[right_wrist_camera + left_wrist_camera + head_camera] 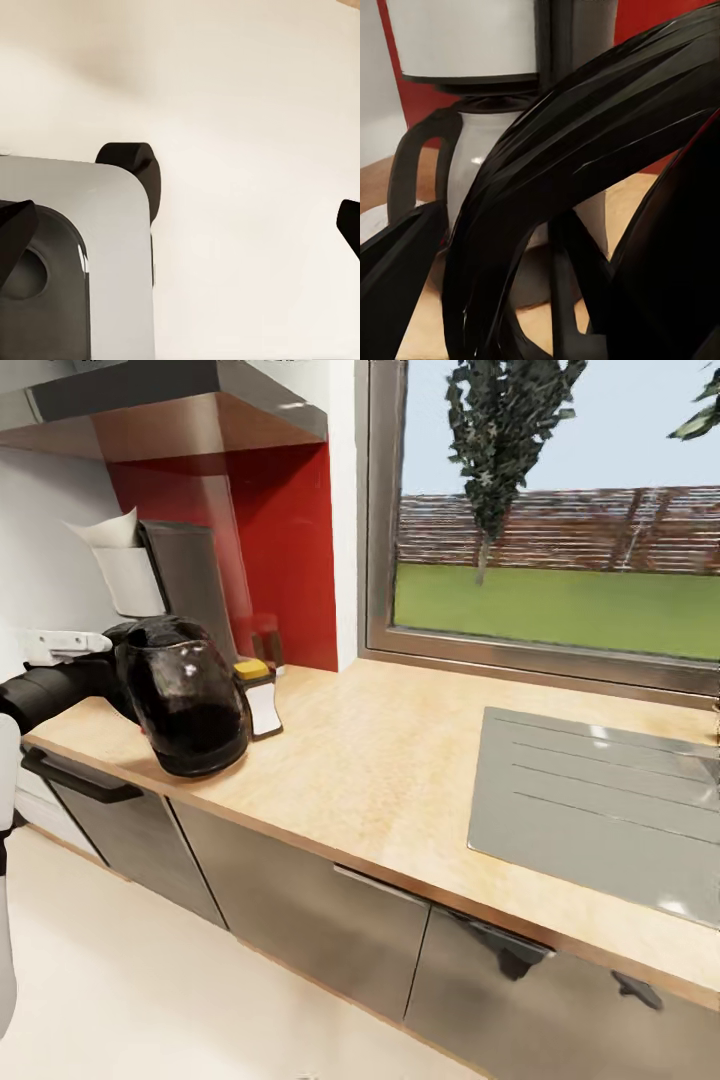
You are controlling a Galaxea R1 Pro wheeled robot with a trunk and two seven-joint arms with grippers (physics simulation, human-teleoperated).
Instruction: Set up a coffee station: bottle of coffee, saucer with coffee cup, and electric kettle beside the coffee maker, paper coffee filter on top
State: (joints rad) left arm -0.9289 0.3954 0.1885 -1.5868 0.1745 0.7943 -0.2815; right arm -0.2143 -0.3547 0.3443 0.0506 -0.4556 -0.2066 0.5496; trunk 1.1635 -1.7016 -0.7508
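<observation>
Starting at the left of the head view: the left arm (pixel 55 685) reaches in low over the end of the countertop (pixel 400 760), and the electric kettle (pixel 185 695) sits right at its tip, tilted a bit, its base at the front edge of the wood. You can't actually see the left pincer's fingertips there since the kettle's dark glass body covers them. In the left wrist view the kettle's black looped handle (pixel 585 150) sweeps right across the lens, with a black finger (pixel 397 277) beside it, so it looks like the pincer is wrapped on that handle, but I honestly can't tell how tightly the jaws are pressed.

Just behind the pincer and kettle stands the coffee maker (pixel 180 585), against the red backsplash (pixel 290 550), with the paper coffee filter (pixel 112 532) poking up from its top. The wrist view shows its pale filter basket (pixel 465 37) and steel carafe (pixel 480 165) just beyond the handle.

Immediately right of the kettle, touching or nearly so, is the bottle of coffee (pixel 258 700), upright on the counter. Further right, well away from the pincer, there's a grey sink drainboard (pixel 600 800) under the window (pixel 560 510).

Right wrist view: the right pincer (pixel 180 232) is spread wide, fingertips at either edge, nothing between them, over pale floor and a grey part of the robot's body (pixel 82 255).
</observation>
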